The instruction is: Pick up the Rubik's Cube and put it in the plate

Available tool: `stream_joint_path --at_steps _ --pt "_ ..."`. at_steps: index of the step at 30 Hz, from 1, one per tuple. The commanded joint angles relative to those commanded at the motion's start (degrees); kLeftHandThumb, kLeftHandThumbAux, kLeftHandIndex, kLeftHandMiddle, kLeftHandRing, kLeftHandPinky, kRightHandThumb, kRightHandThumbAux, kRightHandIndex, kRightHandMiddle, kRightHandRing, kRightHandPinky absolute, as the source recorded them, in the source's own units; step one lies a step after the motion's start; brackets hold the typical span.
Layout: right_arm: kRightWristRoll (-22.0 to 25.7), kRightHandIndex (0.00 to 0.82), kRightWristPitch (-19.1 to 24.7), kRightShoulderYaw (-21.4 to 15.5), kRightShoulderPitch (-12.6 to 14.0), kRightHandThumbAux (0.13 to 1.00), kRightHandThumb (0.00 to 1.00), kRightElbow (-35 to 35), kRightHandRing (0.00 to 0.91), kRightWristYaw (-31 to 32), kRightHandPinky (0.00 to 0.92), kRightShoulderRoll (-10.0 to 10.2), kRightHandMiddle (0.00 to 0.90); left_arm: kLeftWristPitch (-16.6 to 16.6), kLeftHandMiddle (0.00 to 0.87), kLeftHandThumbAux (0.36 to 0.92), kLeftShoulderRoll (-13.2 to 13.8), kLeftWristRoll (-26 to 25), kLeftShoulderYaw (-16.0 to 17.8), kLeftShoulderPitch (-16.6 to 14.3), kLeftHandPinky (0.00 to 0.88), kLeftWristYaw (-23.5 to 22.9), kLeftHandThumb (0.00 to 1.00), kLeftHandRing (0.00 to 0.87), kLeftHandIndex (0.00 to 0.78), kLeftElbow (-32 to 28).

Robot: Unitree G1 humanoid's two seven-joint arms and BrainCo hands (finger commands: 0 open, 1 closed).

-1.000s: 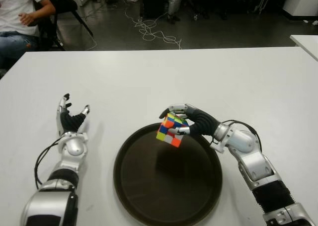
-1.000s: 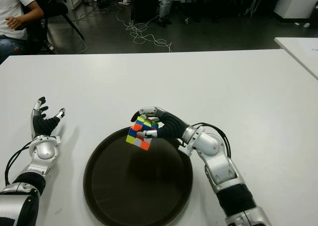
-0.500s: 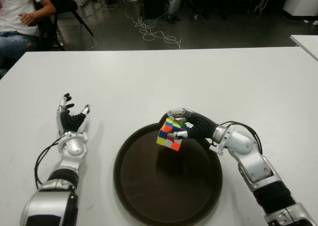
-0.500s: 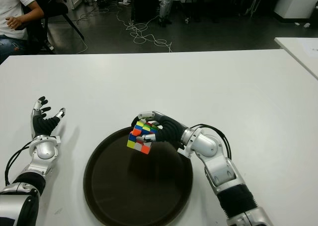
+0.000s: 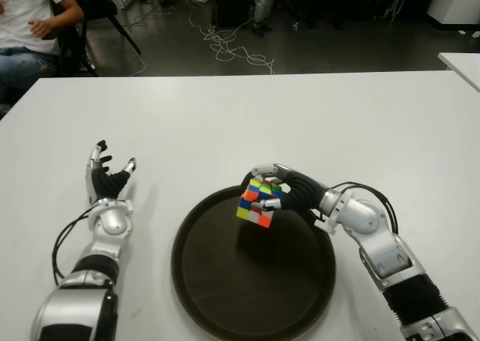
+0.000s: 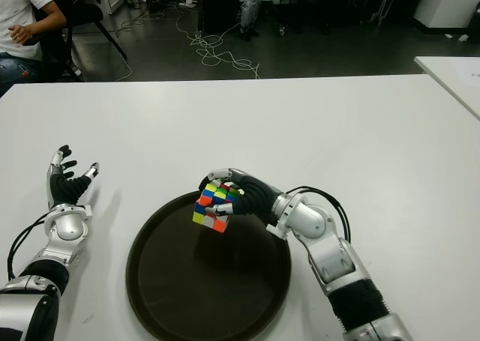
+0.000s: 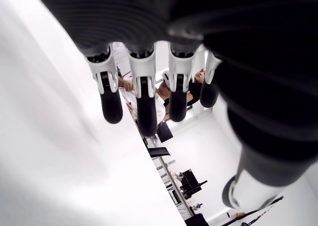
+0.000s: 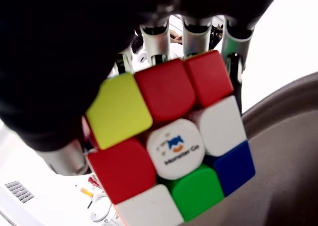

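Right wrist view reads the only legible writing: the white centre tile of the Rubik's Cube (image 8: 171, 146) carries a small blue-and-orange logo and the words "Monster Go". Around that tile sit yellow, red, white, blue and green squares, and the fingers (image 8: 155, 42) of the right hand (image 5: 289, 191) are curled behind the cube, gripping it, with the brown rim of the plate (image 8: 285, 151) just past it.

Compared with a second ago, the right hand has sunk lower and moved a little further in over the plate (image 5: 217, 296); since half a second ago it has barely shifted. The cube (image 5: 257, 202) is still clamped in the fingers and hangs tilted above the plate's far edge, casting a dark shadow on the plate floor; it does not appear to touch it.

The eye views show the white table (image 5: 300, 116), a seated person (image 5: 30, 26) at the far left corner and cables (image 5: 229, 49) on the floor beyond. The left hand (image 5: 105, 180) shows well to the left of the plate, unchanged, and its own wrist view shows the fingers (image 7: 141, 102) straight and spread, holding nothing.
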Motion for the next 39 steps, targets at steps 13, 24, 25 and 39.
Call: stream_joint_path --at_steps 13,24,25,39 --pt "-0.5 0.659 -2.5 1.2 -0.6 0.76 0.059 3.3 0.871 -1.5 0.871 1.3 0.85 0.1 0.131 0.733 -0.1 -0.6 0.4 0.0 0.139 -0.9 0.0 0.134 0.099 -0.1" --pt "0.2 0.673 -8.0 1.6 -1.5 0.784 0.13 8.7 0.863 -1.4 0.856 2.2 0.844 0.0 0.144 0.735 -0.2 -0.8 0.4 0.0 0.18 -0.9 0.0 0.159 0.1 -0.1" --pt "0.0 0.675 -8.8 1.6 -1.5 0.784 0.139 9.2 0.863 -1.8 0.859 2.3 0.844 0.0 0.146 0.736 -0.2 -0.8 0.4 0.0 0.183 -0.9 0.0 0.162 0.1 -0.1" --pt "-3.9 0.746 -16.1 2.2 -2.3 0.815 0.073 13.0 0.884 -7.6 0.898 3.0 0.867 -0.4 0.136 0.738 -0.2 -0.8 0.5 0.1 0.166 -1.2 0.0 0.152 0.096 -0.1"
